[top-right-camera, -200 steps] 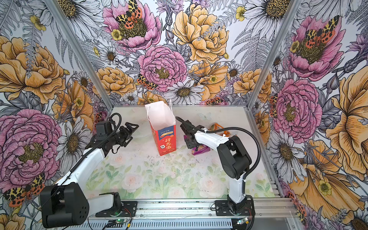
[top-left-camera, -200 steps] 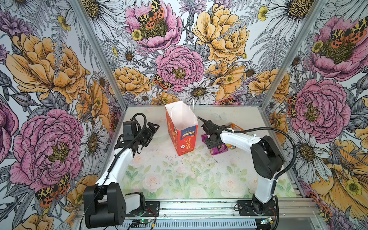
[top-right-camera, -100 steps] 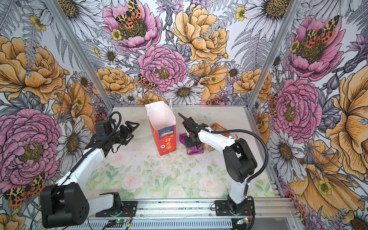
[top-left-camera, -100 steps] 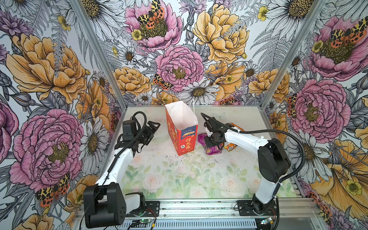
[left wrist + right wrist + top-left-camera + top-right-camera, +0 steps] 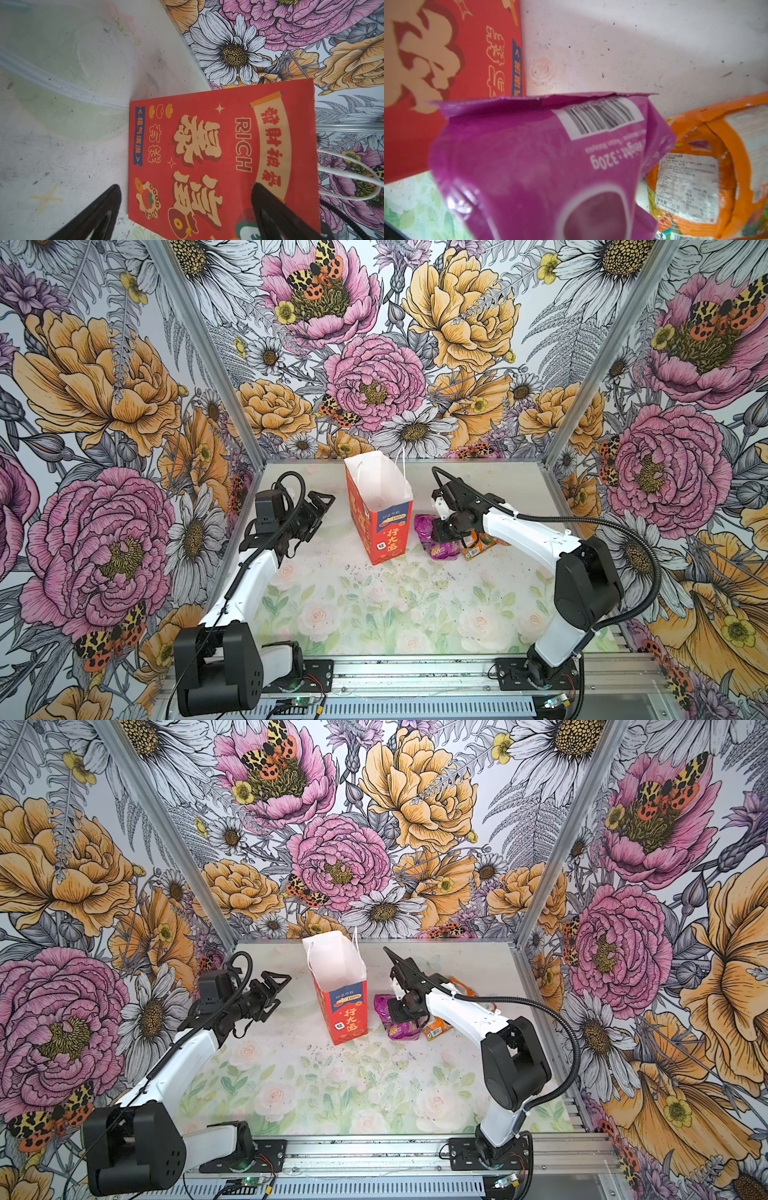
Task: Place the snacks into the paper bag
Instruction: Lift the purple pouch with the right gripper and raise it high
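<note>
Left wrist view looks past the left gripper (image 5: 186,187), whose two black fingers (image 5: 104,207) stand spread wide with nothing between them. Ahead of it, and apart from it, one red paper bag (image 5: 207,145) stands upright on the bench (image 5: 62,145), its white cord handles (image 5: 353,176) hanging at the open end.

In both top views the left gripper (image 5: 320,506) (image 5: 276,984) hovers above the bench (image 5: 374,605), pointing at the paper bag (image 5: 382,531) (image 5: 345,1011), which stands between the two grippers. The bag's mouth is open. Only its upper white inner walls show and the bottom is hidden, so what it holds cannot be told.

On the bag's far side from the left gripper, the right gripper (image 5: 440,535) (image 5: 399,1013) is at one purple packet (image 5: 440,549) (image 5: 401,1029), which is just beside the bag. Whether packet and bag touch cannot be told. The gripper's fingers are hidden, so it cannot be told whether they are clamped on the packet or only resting against it.

In the right wrist view the purple packet (image 5: 539,155) fills the near space with its barcode side toward the camera. Two orange packets (image 5: 685,187) lie overlapping just beside it, on the side of the right gripper away from the bag. In both top views the arm covers part of the orange packets (image 5: 478,541) (image 5: 436,1028), so no full count is possible there.
</note>
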`<act>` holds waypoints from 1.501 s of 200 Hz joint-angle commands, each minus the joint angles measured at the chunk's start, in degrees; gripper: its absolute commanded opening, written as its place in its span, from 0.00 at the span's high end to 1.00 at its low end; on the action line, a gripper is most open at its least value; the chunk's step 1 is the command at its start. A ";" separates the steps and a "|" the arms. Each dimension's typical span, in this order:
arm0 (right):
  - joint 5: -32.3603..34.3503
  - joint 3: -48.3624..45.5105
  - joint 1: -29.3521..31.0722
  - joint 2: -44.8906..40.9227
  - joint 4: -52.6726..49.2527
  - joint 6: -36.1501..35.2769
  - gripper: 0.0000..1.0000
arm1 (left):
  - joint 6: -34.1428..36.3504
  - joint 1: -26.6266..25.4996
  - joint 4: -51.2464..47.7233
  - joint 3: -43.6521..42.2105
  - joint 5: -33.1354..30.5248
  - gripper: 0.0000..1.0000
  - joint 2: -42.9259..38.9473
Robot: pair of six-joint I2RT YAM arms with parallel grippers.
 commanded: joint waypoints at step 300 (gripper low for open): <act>-15.07 26.22 -10.58 -21.11 4.70 7.12 1.00 | -1.50 1.61 4.88 -0.87 4.98 0.01 -0.43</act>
